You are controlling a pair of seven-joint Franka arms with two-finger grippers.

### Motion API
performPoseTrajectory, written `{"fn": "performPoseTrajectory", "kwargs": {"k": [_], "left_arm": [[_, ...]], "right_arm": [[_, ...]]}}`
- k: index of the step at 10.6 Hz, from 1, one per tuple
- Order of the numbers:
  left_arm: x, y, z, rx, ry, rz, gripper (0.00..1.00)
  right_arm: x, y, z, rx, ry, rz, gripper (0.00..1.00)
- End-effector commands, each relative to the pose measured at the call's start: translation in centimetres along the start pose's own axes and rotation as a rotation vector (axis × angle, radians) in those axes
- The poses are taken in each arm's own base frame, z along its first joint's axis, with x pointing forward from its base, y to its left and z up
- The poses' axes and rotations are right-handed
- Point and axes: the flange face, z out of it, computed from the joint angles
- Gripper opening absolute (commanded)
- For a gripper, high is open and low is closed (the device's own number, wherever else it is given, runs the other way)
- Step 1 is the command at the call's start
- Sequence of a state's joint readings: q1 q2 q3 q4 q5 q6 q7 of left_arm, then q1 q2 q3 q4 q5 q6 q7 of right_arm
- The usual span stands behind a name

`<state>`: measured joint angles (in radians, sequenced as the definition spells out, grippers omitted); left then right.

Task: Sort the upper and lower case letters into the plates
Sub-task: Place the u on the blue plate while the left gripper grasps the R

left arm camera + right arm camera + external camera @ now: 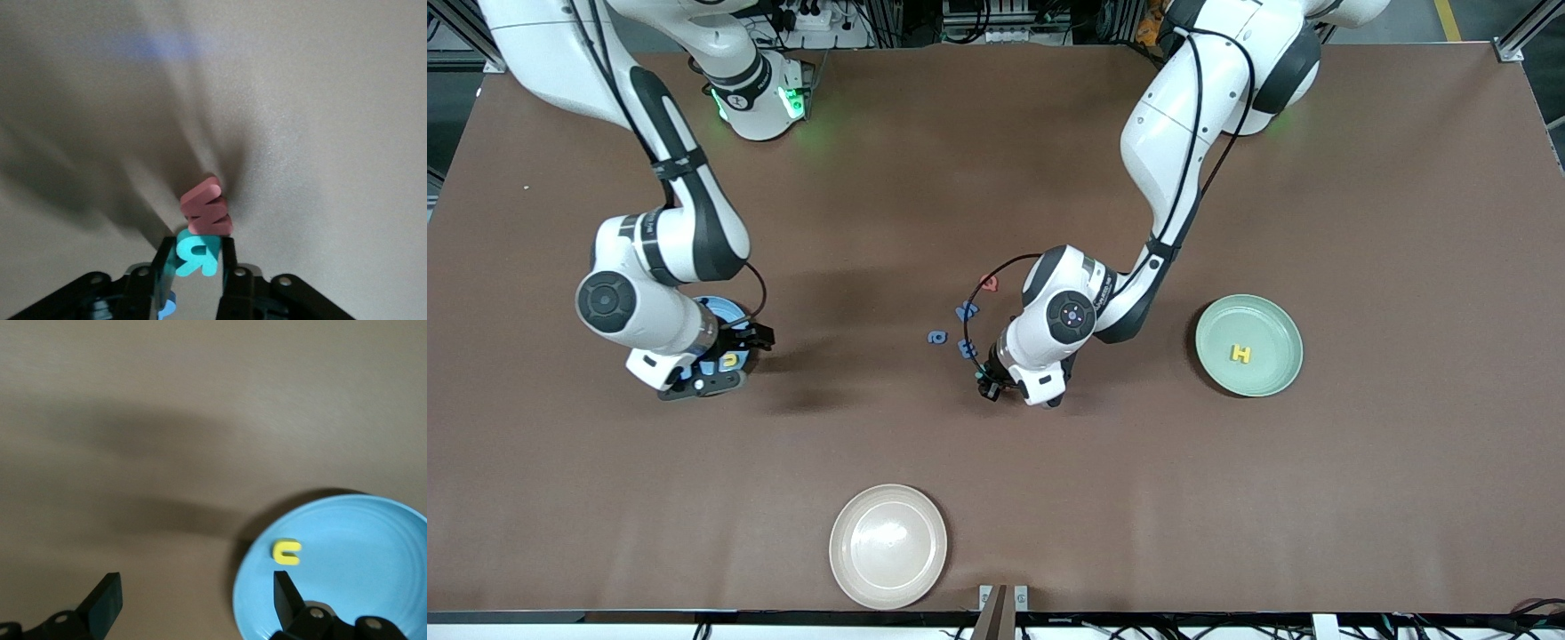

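Note:
In the left wrist view my left gripper is closing on a teal letter R, upright between the black fingers. A red letter W leans against the R's top edge, and a blue letter shows under the jaws. From the front, the left gripper is low at mid-table beside a red letter and blue letters. My right gripper hangs open over the blue plate, which holds a yellow letter. The mint green plate holds a yellow H.
A beige plate lies near the table's front edge, nearer to the front camera than the letters. Three blue letters lie beside the left arm's hand. Bare brown table separates the plates.

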<state>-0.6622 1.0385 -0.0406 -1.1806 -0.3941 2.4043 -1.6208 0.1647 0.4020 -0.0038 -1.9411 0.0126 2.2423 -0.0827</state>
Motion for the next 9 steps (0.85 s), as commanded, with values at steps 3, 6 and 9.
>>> {"fn": "performPoseTrajectory", "kwargs": {"k": [3,6,9], "left_arm": [[0.4,-0.6,2.6,0.009,0.001,-0.024,0.2],[-0.1,-0.9,2.9,0.014,0.002,-0.013,0.02],[-2.2,-0.3,-0.3,0.017,-0.015,0.009,0.0]], "right_arm": [[0.7,-3.3,-1.3,-0.006,0.023,-0.059,1.0],[0.8,-4.5,-1.6,-0.008,0.025,-0.077,1.0],[1.2,-5.4,-1.9,-0.009,0.032,-0.091,1.0]]}}
